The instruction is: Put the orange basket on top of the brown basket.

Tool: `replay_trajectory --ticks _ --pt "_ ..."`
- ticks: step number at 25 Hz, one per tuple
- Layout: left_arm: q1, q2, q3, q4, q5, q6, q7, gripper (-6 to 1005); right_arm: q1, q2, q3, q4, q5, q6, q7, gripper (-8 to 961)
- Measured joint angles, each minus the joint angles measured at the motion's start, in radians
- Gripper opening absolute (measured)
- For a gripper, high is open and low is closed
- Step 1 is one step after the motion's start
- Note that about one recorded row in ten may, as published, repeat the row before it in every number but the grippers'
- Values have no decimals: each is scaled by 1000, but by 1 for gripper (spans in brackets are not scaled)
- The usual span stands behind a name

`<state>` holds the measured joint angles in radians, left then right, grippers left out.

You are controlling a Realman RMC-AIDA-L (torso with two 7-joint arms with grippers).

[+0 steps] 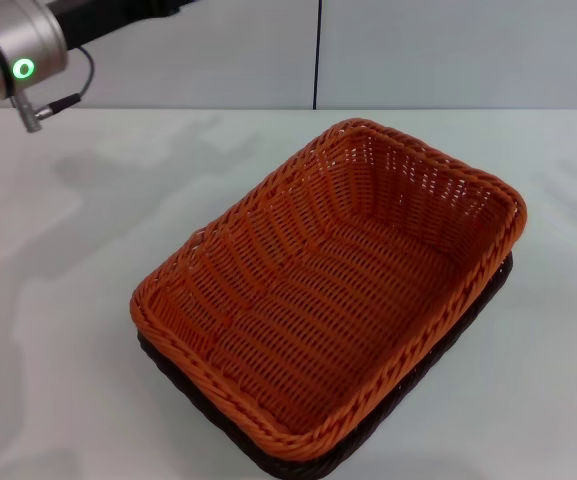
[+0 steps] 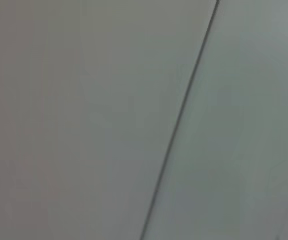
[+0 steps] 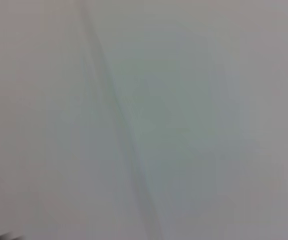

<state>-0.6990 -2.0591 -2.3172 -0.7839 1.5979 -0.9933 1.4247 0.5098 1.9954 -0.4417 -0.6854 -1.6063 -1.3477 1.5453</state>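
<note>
The orange basket (image 1: 333, 290) sits nested on top of the brown basket (image 1: 268, 452), tilted diagonally across the white table (image 1: 58, 300) in the head view. Only the dark rim and lower edge of the brown basket show beneath the orange one, along the near side and the right side. Part of my left arm (image 1: 13, 50), with a green light on its joint, shows raised at the top left, away from the baskets. A dark, blurred tip of my right gripper's finger appears at the bottom left corner of the right wrist view. My right arm is out of sight in the head view. Both wrist views show a plain pale surface with a dark seam.
A pale wall with a vertical dark seam (image 1: 318, 50) stands behind the table's far edge. Bare tabletop stretches to the left of the baskets and at the right.
</note>
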Motion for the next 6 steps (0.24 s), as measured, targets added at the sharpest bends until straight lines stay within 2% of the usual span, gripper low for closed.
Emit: replay_trajectory --ticks 2,3,4,5,6 --pt "15 0 0 11 -66 1 45 861 -19 0 3 1 79 84 -61 600" --pt "30 0 -1 28 -135 2 92 861 -32 14 17 13 171 157 -168 600" --pt "30 0 -1 28 -135 2 92 861 -32 14 17 13 171 157 -168 600" --pt "38 0 -1 34 -162 1 115 861 -36 33 33 36 273 208 -299 600" --pt "49 -1 -1 49 -210 -1 155 861 -37 42 38 51 322 226 -376 600"
